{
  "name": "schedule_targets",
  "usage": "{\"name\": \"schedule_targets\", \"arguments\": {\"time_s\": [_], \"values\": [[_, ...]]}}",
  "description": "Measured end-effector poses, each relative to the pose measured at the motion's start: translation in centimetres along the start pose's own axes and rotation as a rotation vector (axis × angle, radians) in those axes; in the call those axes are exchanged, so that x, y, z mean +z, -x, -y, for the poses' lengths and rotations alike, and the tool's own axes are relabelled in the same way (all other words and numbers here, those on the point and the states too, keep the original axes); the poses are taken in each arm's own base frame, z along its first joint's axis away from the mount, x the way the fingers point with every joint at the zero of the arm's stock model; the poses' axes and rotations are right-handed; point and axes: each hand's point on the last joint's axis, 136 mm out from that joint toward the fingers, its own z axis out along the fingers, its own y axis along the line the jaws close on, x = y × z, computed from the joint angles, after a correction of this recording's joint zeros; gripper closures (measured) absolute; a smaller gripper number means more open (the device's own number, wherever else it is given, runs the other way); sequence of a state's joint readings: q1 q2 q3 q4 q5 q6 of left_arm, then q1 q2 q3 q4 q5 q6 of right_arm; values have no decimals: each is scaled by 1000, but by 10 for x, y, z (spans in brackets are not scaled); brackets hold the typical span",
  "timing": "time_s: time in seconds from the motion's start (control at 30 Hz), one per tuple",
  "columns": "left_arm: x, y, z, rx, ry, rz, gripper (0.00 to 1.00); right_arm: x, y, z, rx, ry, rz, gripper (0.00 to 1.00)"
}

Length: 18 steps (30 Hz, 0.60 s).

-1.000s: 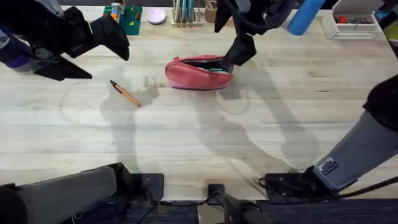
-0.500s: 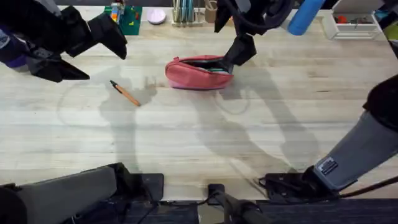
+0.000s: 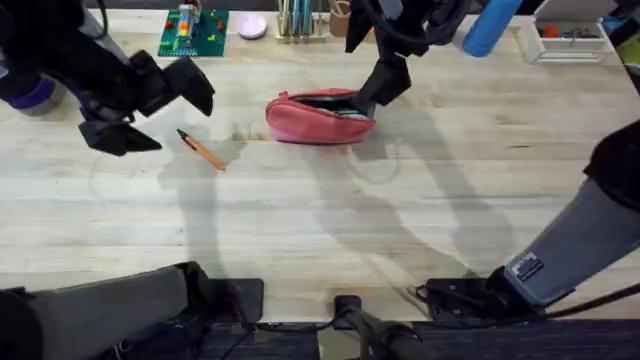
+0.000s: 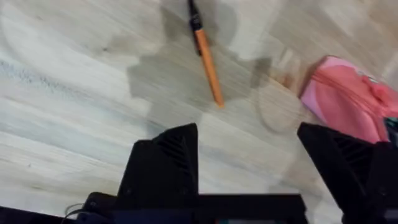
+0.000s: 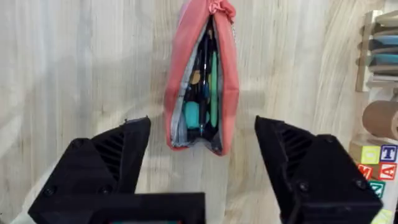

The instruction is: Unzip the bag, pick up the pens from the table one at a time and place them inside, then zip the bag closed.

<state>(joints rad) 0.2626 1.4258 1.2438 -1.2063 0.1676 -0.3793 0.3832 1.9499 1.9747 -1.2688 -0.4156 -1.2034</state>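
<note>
Overhead view: pink bag (image 3: pixel 319 117) lies on the table (image 3: pixel 330 220) near the far edge, zipper open, dark interior visible. Orange pen w/ black tip (image 3: pixel 201 150) lies flat on the table to the left of the bag, apart from it, angled diagonally.

Left gripper (image 3: pixel 150 110) hangs above the table just left of the pen; fingers spread wide, nothing between them. Left wrist view: two black fingers (image 4: pixel 163 163) apart, pen (image 4: pixel 206 53) on the wood beyond them, untouched; bag's end (image 4: pixel 346 103) near the other finger.

Right gripper (image 3: pixel 385 85) sits at the bag's right end. Right wrist view: jaws released, one finger (image 5: pixel 109 163) on each side of the bag's (image 5: pixel 200 78) near end, neither seen pressing the fabric. Zipper parted along the bag's length; inside, several slim items, teal and dark, lying lengthwise.

Background, far edge of table: green board (image 3: pixel 193 31), pink round disc (image 3: pixel 251 26), wooden holder w/ teal pens (image 3: pixel 299 20), blue cylinder (image 3: pixel 489 27). Right wrist view: lettered toy blocks (image 5: pixel 377 163) at the side
</note>
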Motion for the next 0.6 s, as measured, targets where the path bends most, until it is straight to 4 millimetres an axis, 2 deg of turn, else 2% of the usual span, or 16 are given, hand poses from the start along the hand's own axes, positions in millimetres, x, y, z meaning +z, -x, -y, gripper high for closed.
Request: {"name": "schedule_targets", "arguments": {"time_s": [0.3, 0.6], "values": [[41, -5, -15, -101, 32, 6, 7, 0, 0, 0, -1, -1, 1, 5], [83, -6, -24, -140, 85, -101, 7, 0, 0, 1, -2, -3, 1, 5]]}}
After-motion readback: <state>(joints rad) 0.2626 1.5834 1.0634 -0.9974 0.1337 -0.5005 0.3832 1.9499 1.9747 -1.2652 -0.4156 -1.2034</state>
